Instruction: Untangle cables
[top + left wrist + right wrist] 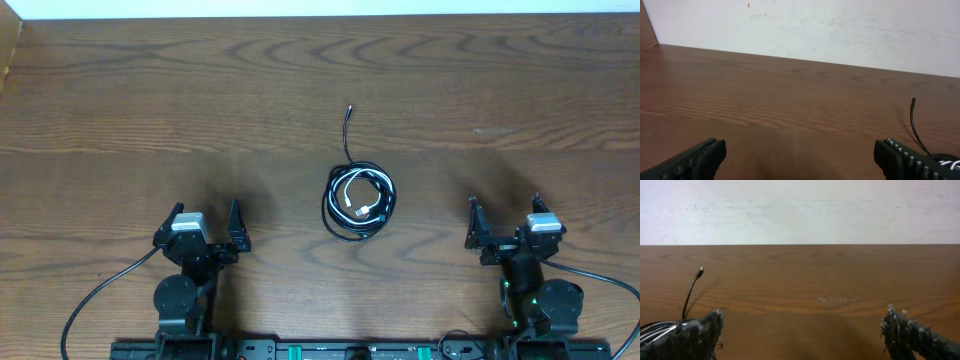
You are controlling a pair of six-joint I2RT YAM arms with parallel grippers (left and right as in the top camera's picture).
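1. Two cables lie together as one small coil near the middle of the surface point(150, 100). The black cable point(328, 208) is wound in several loops, and the white cable point(362, 210) is nested inside them.
2. One free black end runs straight out of the coil toward the far edge and ends in a small connector. The remaining ends cannot be told apart within the bundle.
3. Left pincer point(799, 150): spread wide, holding nothing, well above the surface, with the coil off to its right and well apart from it.
4. Right pincer point(802, 322): likewise spread wide and empty, with the coil off to its left.
5. Probable hazards:
   - A pinch closing on both cables at once would drag the whole coil rather than part it.
   - Pulling the free black end outward could cinch the loops around the white cable.
   - Thin strands lying flat may slip from the fingers.
6. Surface: dark wood-grain board, bare around the coil, with one faint pale scuff on the right side.
7. Room: a plain whitish wall point(800, 210) rises directly behind the far edge.
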